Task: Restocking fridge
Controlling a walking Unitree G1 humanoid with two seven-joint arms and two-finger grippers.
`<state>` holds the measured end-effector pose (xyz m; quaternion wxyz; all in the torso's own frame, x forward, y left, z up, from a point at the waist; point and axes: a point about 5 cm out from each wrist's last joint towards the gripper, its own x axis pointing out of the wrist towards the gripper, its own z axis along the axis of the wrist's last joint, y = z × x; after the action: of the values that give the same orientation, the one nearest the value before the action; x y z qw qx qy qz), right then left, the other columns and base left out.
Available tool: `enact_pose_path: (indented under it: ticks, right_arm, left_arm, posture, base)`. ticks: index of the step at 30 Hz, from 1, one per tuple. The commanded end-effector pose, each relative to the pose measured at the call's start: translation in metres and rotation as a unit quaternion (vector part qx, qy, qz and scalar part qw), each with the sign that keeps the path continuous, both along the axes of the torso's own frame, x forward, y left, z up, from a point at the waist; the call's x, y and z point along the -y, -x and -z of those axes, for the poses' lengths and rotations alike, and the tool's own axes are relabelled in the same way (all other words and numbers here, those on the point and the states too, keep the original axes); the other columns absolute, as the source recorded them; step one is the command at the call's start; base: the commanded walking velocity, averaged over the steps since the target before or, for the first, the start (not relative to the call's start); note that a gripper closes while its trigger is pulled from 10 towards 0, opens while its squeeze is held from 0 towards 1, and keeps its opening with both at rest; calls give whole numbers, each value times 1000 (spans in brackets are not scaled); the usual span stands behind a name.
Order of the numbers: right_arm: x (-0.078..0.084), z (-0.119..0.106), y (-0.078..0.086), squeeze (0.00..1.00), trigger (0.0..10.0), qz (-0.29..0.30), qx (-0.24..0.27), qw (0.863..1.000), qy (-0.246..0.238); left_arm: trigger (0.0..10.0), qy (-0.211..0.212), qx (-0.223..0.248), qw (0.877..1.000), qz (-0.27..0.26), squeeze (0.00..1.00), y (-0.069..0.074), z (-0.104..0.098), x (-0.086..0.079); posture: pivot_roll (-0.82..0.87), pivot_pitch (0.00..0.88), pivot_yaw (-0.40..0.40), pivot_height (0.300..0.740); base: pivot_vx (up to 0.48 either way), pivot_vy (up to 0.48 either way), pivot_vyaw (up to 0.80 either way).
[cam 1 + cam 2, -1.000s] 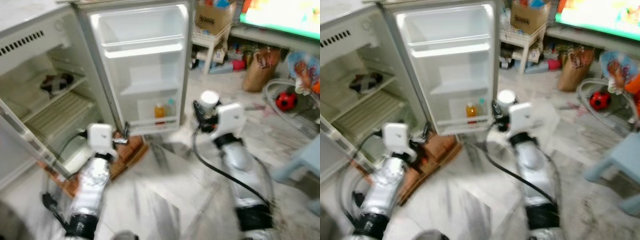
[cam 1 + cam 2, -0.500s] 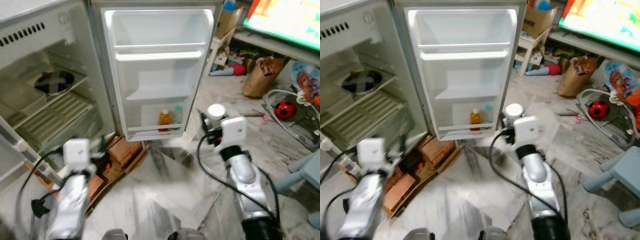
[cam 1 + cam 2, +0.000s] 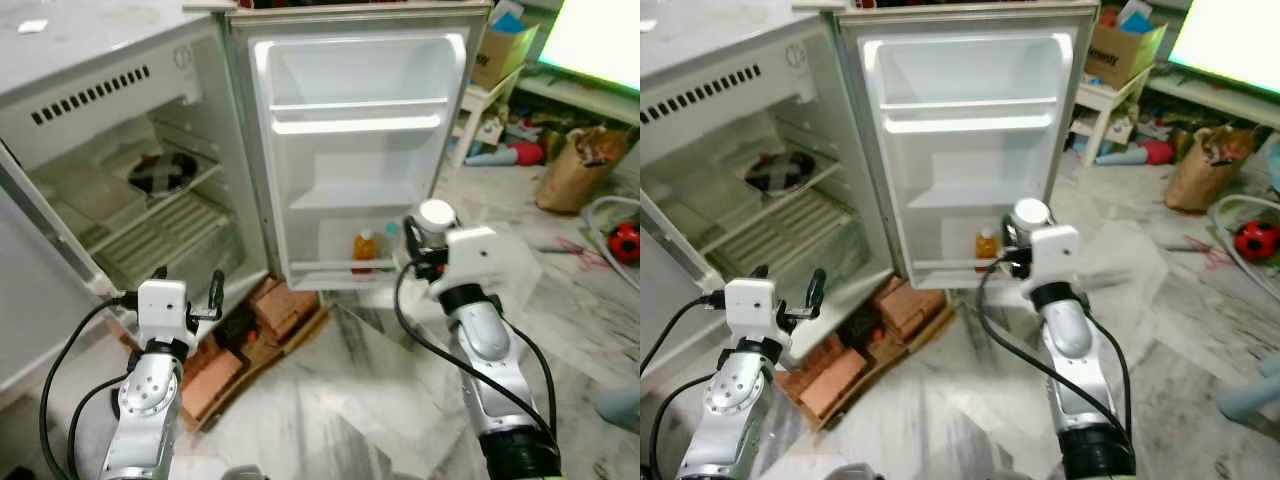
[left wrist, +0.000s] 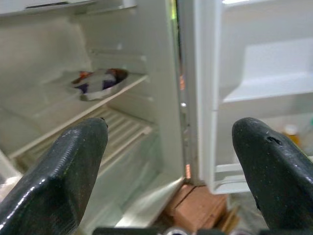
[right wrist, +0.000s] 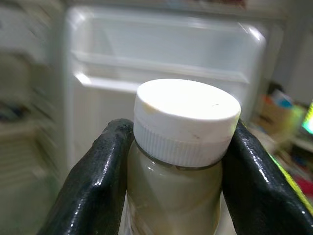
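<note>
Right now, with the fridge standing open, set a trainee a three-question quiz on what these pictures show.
1. True or false: the right end effector is shut on a white-capped bottle.
2. Where does the orange bottle stand? A) on the wire shelf inside the fridge B) on the bottom door shelf C) on the floor
3. Fill in: the left end effector is ____, holding nothing.

Key
1. True; both black fingers press its sides just under the cap.
2. B; it stands low in the open door.
3. open; its fingers are spread wide, facing the fridge interior.
</note>
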<state>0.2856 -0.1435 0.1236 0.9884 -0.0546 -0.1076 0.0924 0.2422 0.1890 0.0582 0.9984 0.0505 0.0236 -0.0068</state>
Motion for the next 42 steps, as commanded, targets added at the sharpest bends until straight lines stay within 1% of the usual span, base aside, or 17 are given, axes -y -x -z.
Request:
enact_pose_path:
  ticks: [1,13,22,26,27,31,35,38,42]
  right_arm:
    - [2,-22,-3,0,10000,5,47,999,-7]
    - [7,-31,-9,0,10000,14,59,998,-6]
    - [3,-32,-9,0,10000,11,60,998,-7]
    - [4,-31,-9,0,10000,14,60,998,-7]
    - [5,-31,-9,0,10000,17,61,998,-13]
    - [4,-31,-9,0,10000,19,60,998,-9]
    - [3,-30,-9,0,10000,18,59,998,-6]
    - [3,-30,-9,0,10000,22,57,998,0]
    - [6,-31,-10,0,10000,35,59,998,14]
  left_arm:
    - [10000,2,4,1000,10,0,-5,-4,2]
    - [10000,12,5,1000,15,0,-7,-5,6]
    - [10000,19,6,1000,23,0,-10,-5,13]
    - [10000,25,2,999,24,0,-10,-4,14]
    - [10000,26,0,999,23,0,-9,-4,14]
    - [10000,35,-3,999,18,0,-8,-2,12]
    - [10000,27,-2,999,20,0,-7,-3,12]
    - [10000,33,-2,999,19,0,-6,-2,13]
    - [10000,35,-7,999,21,0,-5,0,17]
  posture:
    - [-22,0,40,740]
    - [-25,0,39,740]
    - [-27,0,38,740]
    - [-25,0,38,740]
    - [-24,0,38,740]
    - [-21,0,34,740]
    - [-19,0,26,740]
    - [-19,0,26,740]
    - [-21,0,14,740]
  base:
    - [461,0,0]
    - [455,0,0]
    - [442,0,0]
    - [430,0,0]
    - [247,0,0]
    - [0,325,0]
    - [0,458,0]
    - [0,344,0]
    - [0,0,0]
